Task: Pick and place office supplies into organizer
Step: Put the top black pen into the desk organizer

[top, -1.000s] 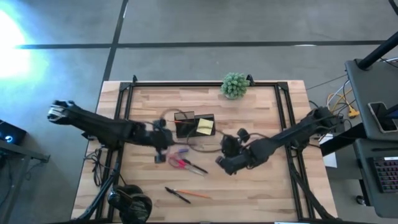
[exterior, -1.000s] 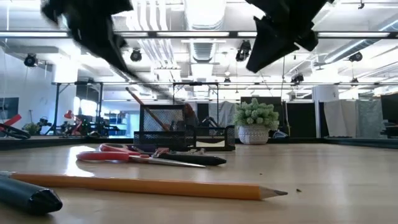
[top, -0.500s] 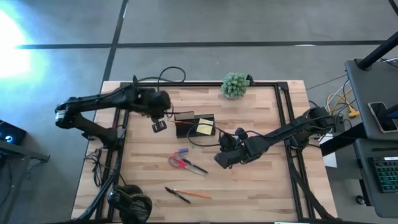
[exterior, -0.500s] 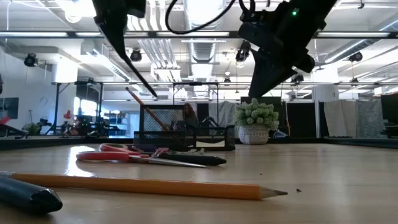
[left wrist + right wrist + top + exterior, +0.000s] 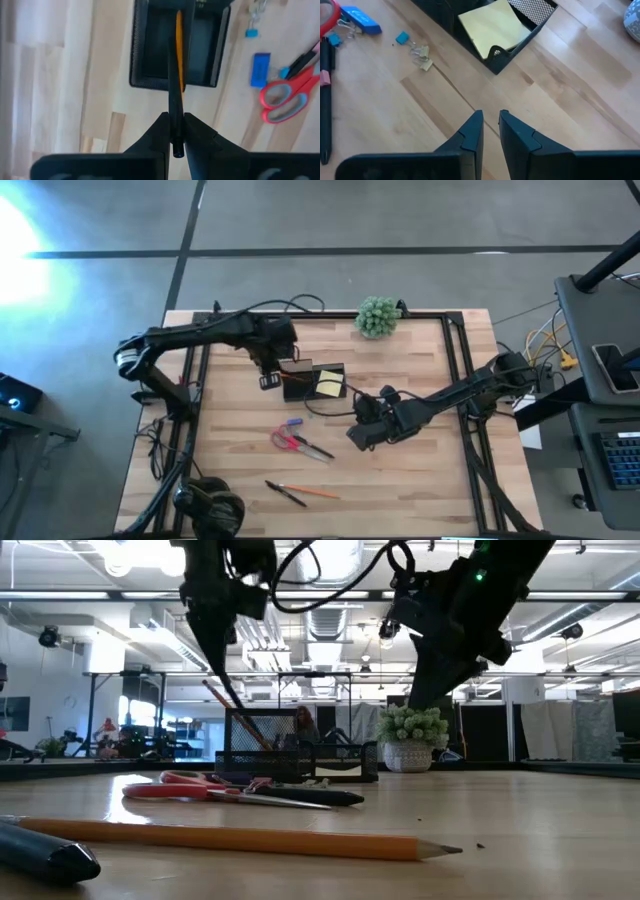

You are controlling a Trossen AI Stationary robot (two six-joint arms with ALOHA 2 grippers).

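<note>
The left gripper [image 5: 175, 131] hangs above the black mesh rectangular organizer [image 5: 312, 379], which stands toward the far edge of the wooden desk [image 5: 420, 480], near its middle. Its fingers are clamped on a thin black pen [image 5: 173, 100] that points down toward the organizer's deep compartment, where an orange pencil [image 5: 179, 45] already leans. In the low view the pen slants from that gripper toward the organizer. A square yellow sticky-note pad [image 5: 492, 27] lies in the shallower compartment next to it.

The right gripper [image 5: 490, 127] hovers over bare desk on the near side of the organizer, toward the right edge, its fingers narrowly apart with nothing between them.

Nearer the front edge lie red-handled scissors [image 5: 288, 442] with a second black pen [image 5: 318, 450] just beside them, and a small blue rectangular eraser [image 5: 260, 69] close to the handles. A few small binder clips [image 5: 419, 49] are scattered between the eraser and the organizer. Closest to the front edge, a yellow-orange pencil [image 5: 240, 837] and another black pen [image 5: 286, 494] lie together. A green ball-shaped plant [image 5: 377, 316] stands at the far edge, and black headphones [image 5: 210, 510] rest at the front left corner
</note>
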